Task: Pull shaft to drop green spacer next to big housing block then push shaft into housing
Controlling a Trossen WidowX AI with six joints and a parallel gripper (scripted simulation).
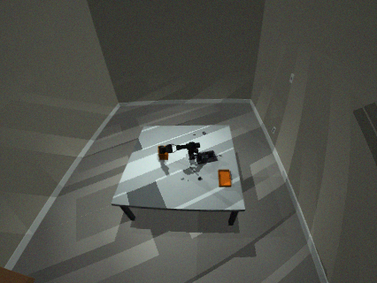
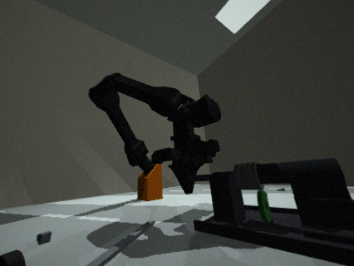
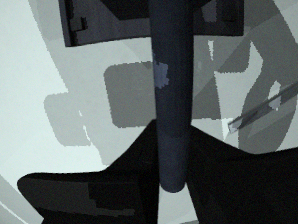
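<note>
Dark shaft (image 2: 203,177) (image 3: 172,100) first: I have its end pinched between the narrow-set fingers of the gripper (image 1: 193,166) (image 2: 188,189) (image 3: 164,124). Beyond, the green spacer (image 2: 264,205) stands upright, low beside the big housing block (image 2: 322,187); whether it's free, I can't tell. I'd confirm that, then push straight along the axis, no twist.

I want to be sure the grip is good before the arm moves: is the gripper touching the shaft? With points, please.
Touching. The wrist view shows the gripper (image 2: 189,189) (image 3: 164,124) shut on the shaft (image 2: 203,178) (image 3: 173,90), a finger against each side.
</note>
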